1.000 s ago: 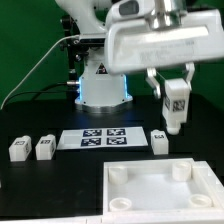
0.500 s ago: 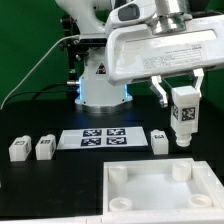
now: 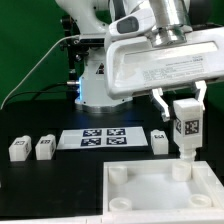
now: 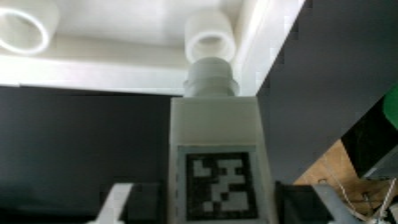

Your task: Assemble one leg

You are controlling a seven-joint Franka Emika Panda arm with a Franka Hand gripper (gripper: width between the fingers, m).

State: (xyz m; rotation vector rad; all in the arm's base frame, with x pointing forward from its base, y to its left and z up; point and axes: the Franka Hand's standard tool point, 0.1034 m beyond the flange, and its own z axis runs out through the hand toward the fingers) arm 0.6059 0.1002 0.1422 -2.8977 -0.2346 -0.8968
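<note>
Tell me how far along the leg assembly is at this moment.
Done: the leg is picked up, upright in the gripper. In hand: its lower end is lined up over a corner socket of the panel, not visibly seated. Left: seat it and release. Three other legs lie loose.

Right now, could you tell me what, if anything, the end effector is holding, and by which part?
The end effector holds the leg by its upper, tagged end, clamped from either side; its narrow lower end is ungripped.
</note>
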